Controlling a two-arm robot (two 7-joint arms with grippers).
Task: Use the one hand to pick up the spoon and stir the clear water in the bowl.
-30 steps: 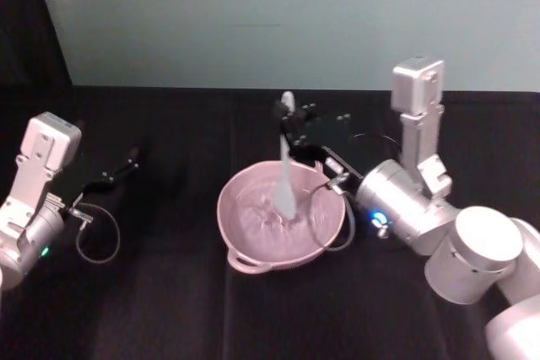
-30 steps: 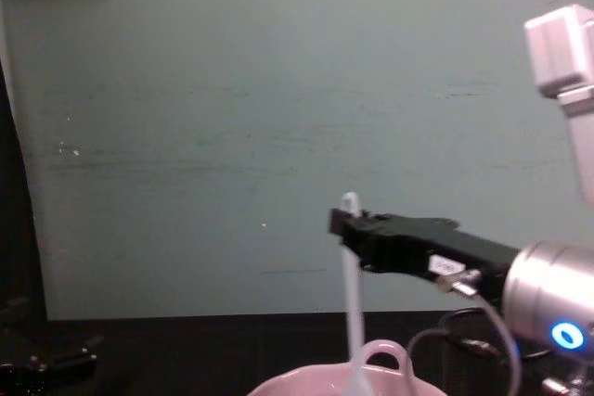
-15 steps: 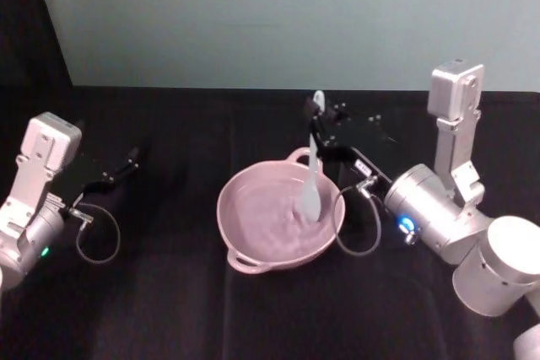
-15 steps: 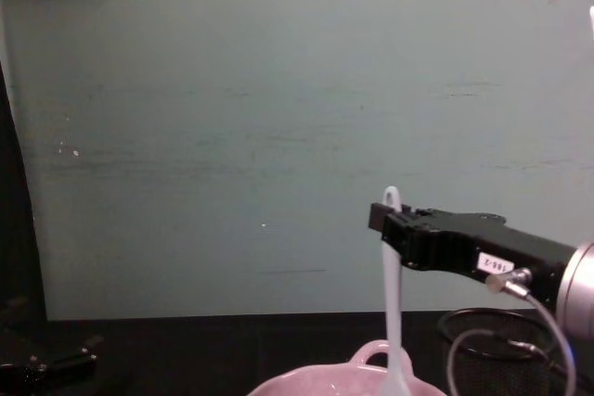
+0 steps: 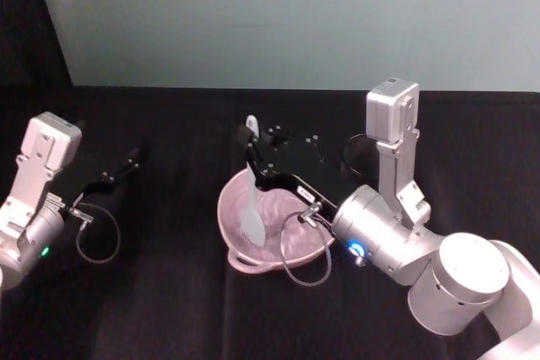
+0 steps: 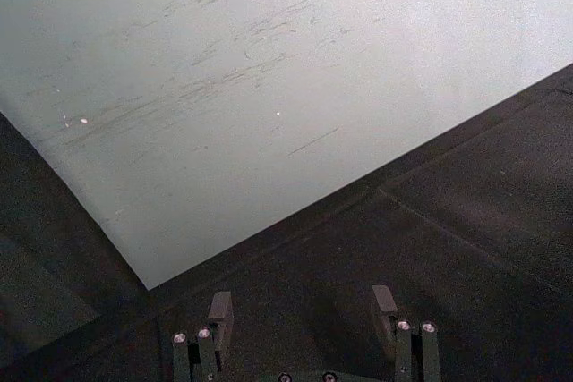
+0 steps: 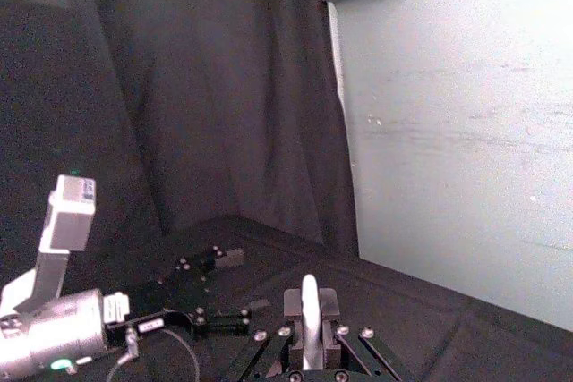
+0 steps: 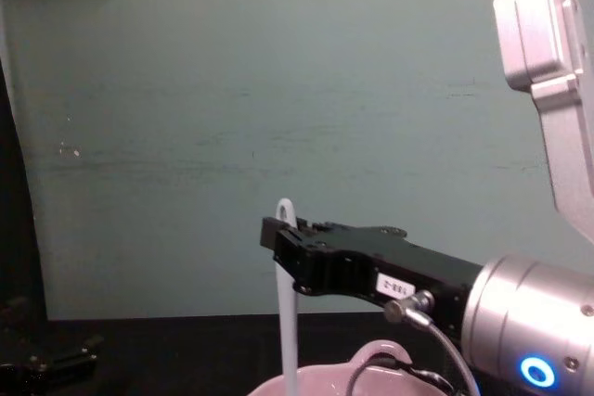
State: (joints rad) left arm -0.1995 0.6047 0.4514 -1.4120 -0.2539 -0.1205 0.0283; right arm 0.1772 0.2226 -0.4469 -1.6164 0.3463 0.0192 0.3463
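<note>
The right end effector (image 5: 253, 153) is clamping the spoon (image 5: 251, 200) near its handle tip. The spoon is standing almost upright, scoop pointing down inside the bowl (image 5: 291, 246). The left end effector (image 5: 126, 162) is sitting parked at the table's (image 5: 169, 309) left, fingers spread apart and holding nothing.

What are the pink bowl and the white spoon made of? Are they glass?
Probably not glass. The bowl looks like glossy pink ceramic, or maybe hard plastic: you cannot see through it, and its rim shines. The spoon is smooth, plain white and slim, so plastic or ceramic; the look alone cannot settle it. The right gripper holds it upright in the bowl.
</note>
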